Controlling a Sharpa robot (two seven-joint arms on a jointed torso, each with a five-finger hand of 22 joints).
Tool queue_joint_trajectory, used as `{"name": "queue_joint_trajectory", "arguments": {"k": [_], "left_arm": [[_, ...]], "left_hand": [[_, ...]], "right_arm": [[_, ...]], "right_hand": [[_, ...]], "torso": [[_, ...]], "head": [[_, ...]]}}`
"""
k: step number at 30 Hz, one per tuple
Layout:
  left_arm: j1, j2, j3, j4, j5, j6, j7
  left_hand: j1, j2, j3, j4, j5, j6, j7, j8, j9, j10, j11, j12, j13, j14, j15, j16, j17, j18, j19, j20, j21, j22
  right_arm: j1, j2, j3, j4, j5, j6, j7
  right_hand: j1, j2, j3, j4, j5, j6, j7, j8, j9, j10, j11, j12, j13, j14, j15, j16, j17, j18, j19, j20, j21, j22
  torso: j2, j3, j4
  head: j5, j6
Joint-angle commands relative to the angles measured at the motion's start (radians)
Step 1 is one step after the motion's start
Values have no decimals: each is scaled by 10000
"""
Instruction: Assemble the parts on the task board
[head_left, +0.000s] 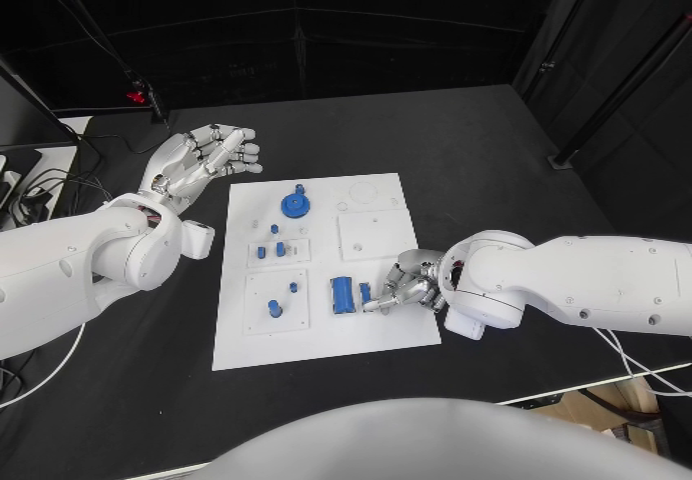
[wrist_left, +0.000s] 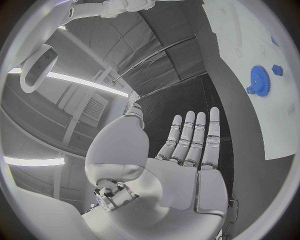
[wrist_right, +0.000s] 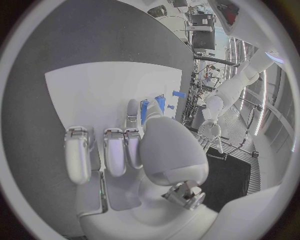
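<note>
The white task board (head_left: 320, 340) lies flat in the middle of the black table (head_left: 476, 140), and on it sits one blue gear (head_left: 296, 205) near the far edge, with several small blue parts (head_left: 342, 294) spread nearer the robot; I count two upright-looking rectangular pieces by the right hand, and smaller bits on two raised square tiles beside the gear's side of the board, too small to count surely. The right hand (head_left: 408, 285) is down on the board's near right area, fingers curled in against those rectangular pieces; whether it actually grips one, I cannot tell. The left hand (head_left: 206, 158) hovers off the board's far left corner, fingers straight and apart, holding nothing. The left wrist view catches the gear (wrist_left: 259, 80) face-on at a slant, up and to the right of the flat open palm (wrist_left: 187, 165). The right wrist view shows blue pieces (wrist_right: 150, 107) just past its curled fingers (wrist_right: 115, 150). Black curtains close the room behind the table.
</note>
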Motion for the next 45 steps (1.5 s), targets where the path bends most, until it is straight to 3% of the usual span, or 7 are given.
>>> {"name": "queue_joint_trajectory", "arguments": {"k": [1,21,32,36,38,40,45], "left_arm": [[12,8,7,6,27,92,41],[11,-35,7,31,27,87,42],[-63,-28,7,12,27,52,165],[-140,-14,7,18,27,-17,335],[-188,-6,7,24,27,-69,445],[-234,8,7,29,55,-115,563],[-361,97,8,38,367,-342,1061]], "left_hand": [[25,94,57,2,43,-82,1161,33,-3,-89,8,63,2,18,-9,44,7,-38,-60,23,67,-14],[25,94,57,2,43,-82,1161,33,-3,-89,8,63,2,18,-9,44,7,-38,-60,23,67,-14],[44,119,47,3,56,-91,1162,45,-3,-93,9,72,2,14,-8,49,7,-39,-62,23,71,-19],[32,112,30,9,51,-93,1162,50,-3,-101,10,73,1,11,-8,50,6,-39,-62,23,73,-21],[16,107,13,14,42,-92,1162,58,-2,-108,10,74,0,7,-7,51,6,-39,-63,23,74,-24],[-16,103,-16,17,22,-90,1162,71,-2,-120,11,78,-1,-2,-6,52,5,-41,-69,23,75,-30],[-78,96,-76,18,-25,-60,1154,116,1,-185,15,75,-6,-74,6,41,-1,-56,-112,26,63,-54]], "right_arm": [[6,29,-10,-56,-46,-191,-86],[4,-196,-9,100,134,-1117,1235],[243,-715,10,193,3346,-3863,7111],[319,-469,14,-329,4404,-3931,9439],[335,-307,15,-594,4639,-3918,10300],[344,-157,15,-806,4810,-3893,10958],[355,276,14,-1232,5827,-3722,12369]], "right_hand": [[201,96,-4,-77,127,-90,-7,40,47,1043,-101,24,2620,1039,-62,25,2635,-73,1021,-76,31,2635],[306,-105,-320,-28,581,-166,22,34,217,1043,-82,24,2620,1039,-82,25,2635,-73,1021,-93,31,2635],[-225,-271,-855,168,732,-720,277,-398,89,1043,88,24,2620,1039,32,25,2635,-52,972,1,-34,2606],[-46,1,-988,163,812,-1602,699,-727,-319,1043,537,24,2620,993,482,-26,2579,665,-1299,406,-2783,1463],[-114,9,-1175,100,784,-2002,839,-868,-611,-298,716,-1224,1745,-68,682,-1081,1497,1105,-3051,584,-4851,636],[-489,138,-1422,111,781,-2535,920,-1058,-879,-4443,739,-5170,-930,-3341,830,-4230,-1329,1633,-5581,703,-7855,-613],[-2281,-207,-1694,64,248,-4210,872,-1561,-1392,-8199,1882,-9995,-4574,-7968,2025,-8970,-4839,1193,-7972,1334,-10662,-2164]], "torso": [[3,-3,-4],[0,5,-1],[-40,11,-16],[-51,10,-50],[-52,16,-72],[-48,25,-67],[-50,45,-62]], "head": [[-14,0],[53,0],[92,0],[154,0],[202,0],[251,0],[403,0]]}}
